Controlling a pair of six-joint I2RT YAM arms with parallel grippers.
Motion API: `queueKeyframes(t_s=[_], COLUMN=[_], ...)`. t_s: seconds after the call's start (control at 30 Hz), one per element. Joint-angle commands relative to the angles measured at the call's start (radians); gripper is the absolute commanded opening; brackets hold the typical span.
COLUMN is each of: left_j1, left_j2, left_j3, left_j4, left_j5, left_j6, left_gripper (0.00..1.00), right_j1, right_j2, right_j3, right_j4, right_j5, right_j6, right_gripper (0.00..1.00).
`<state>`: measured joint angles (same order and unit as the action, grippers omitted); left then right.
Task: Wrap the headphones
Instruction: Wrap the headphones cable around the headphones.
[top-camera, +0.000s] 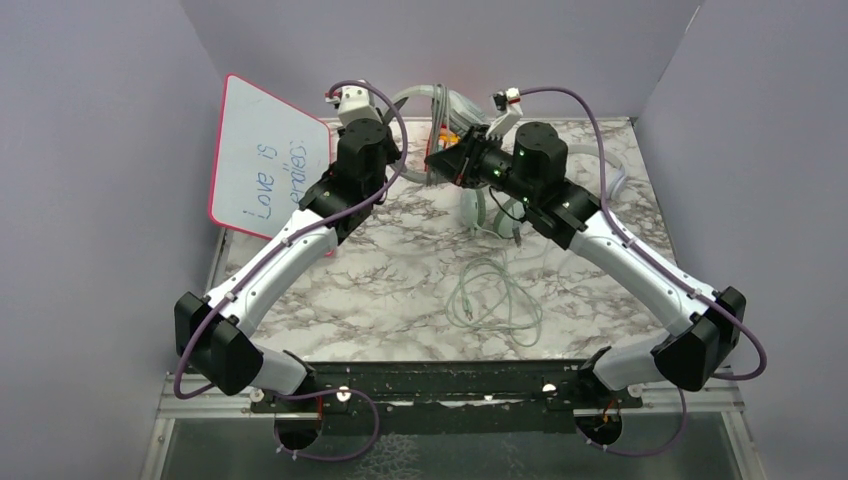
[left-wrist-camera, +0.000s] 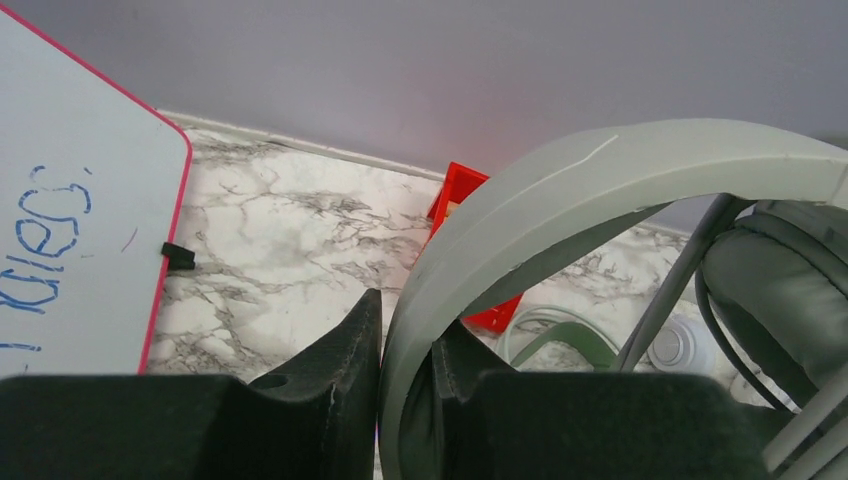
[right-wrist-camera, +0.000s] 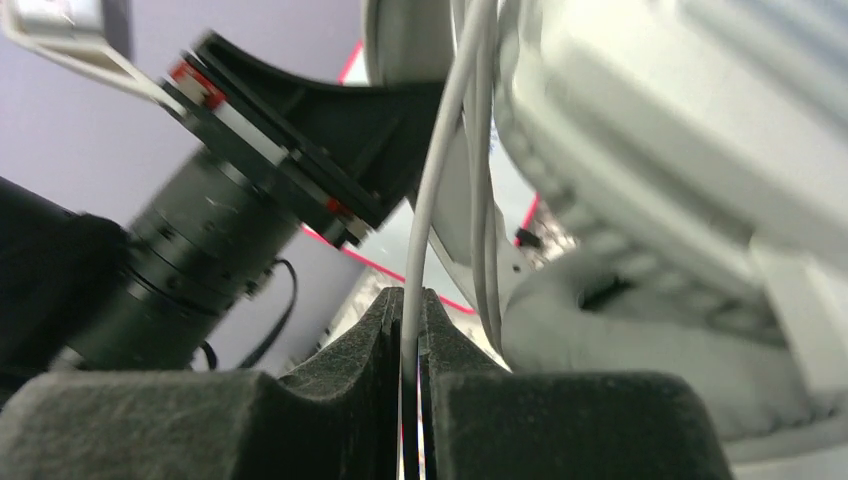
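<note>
The left gripper (left-wrist-camera: 408, 317) is clamping the grey-white headset (left-wrist-camera: 620, 160) by its headband, the 2 fingers nearly closed with the band pressed between them. It is holding the headset up over the back middle of the table (top-camera: 400, 280), the band arching to the right and 1 ear cup (left-wrist-camera: 780, 290) hanging at the right edge of the left wrist view.

The right gripper (right-wrist-camera: 410, 297) is reaching in from the right, just beside the left one. Its jaws are closed down to a sliver and are pinching the cable (right-wrist-camera: 438, 170), which is running straight up from between the pads and alongside the pale body of the headset.

The mint-green headset (left-wrist-camera: 570, 335) is lying on the table in front and to the right of the lifted band, near a red box (left-wrist-camera: 458, 195) that is sitting against the back wall. A loose cable (top-camera: 495, 295) is lying in loops on the table in front of the right arm; which headset it belongs to is not clear. A whiteboard (top-camera: 265, 160) is leaning at the table's left side.
</note>
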<state>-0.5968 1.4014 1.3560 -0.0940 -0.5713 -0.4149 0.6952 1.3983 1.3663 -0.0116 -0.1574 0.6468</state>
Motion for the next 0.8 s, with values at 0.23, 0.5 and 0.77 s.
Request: queueKeyframes(t_s=[0.23,0.5,0.77], left_j1=[0.006,0.006,0.006], left_j2=[-0.039,-0.022,-0.019], left_j3=[-0.036,0.030,0.086], left_j4=[0.353,0.346,0.203], left_j5=[-0.155,-0.214,-0.174], left_j6=[0.085,0.093,-0.123], left_gripper=[0.00,0.00,0.00], right_j1=[0.020,0.020,0.074], right_j2=[-0.019,-0.080,-0.077], right_j3=[0.129,0.036,-0.054], right_j4=[-0.383,-0.299,-0.078], right_j5=[-0.121,-0.201,-0.183], right_j6=[-0.110,-0.085,-0.068], right_gripper=[0.13,0.00,0.09])
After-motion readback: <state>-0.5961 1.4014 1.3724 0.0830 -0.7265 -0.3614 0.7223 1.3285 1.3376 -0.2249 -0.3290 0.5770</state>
